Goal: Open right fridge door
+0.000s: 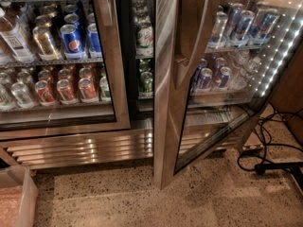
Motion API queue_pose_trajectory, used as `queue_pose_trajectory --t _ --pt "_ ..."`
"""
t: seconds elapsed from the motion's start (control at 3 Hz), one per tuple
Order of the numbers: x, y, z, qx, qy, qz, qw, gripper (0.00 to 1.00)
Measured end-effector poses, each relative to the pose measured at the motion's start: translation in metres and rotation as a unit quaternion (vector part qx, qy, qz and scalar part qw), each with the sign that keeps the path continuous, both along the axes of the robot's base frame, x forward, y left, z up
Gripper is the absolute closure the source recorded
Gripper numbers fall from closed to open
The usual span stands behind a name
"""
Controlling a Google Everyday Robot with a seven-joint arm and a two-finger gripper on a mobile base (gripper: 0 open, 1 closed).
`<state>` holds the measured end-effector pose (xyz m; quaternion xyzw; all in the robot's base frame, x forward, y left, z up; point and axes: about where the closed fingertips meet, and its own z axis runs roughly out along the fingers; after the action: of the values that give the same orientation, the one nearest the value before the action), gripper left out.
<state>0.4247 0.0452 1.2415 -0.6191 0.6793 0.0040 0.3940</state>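
The right fridge door (165,93) stands swung partly open, its brushed steel edge facing me and its glass pane (222,79) angled away to the right. Its long vertical metal handle (189,41) runs down the frame. A white LED strip (279,56) glows along the fridge's right side, seen through the glass. In the gap behind the door edge, shelves with green cans (146,82) show. My gripper is not in view.
The left glass door (106,56) is shut over Pepsi cans (72,39) and red-orange cans (66,89). A steel kick grille (80,148) runs below. Black cables (270,150) lie on the speckled floor at right. A translucent bin (16,200) stands at bottom left.
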Motion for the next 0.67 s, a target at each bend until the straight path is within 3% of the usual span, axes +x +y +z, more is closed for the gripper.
queue_pose_trajectory --t 0.67 --pt "0.0000 0.0000 0.0000 0.000 0.000 0.000 1.0000 1.00"
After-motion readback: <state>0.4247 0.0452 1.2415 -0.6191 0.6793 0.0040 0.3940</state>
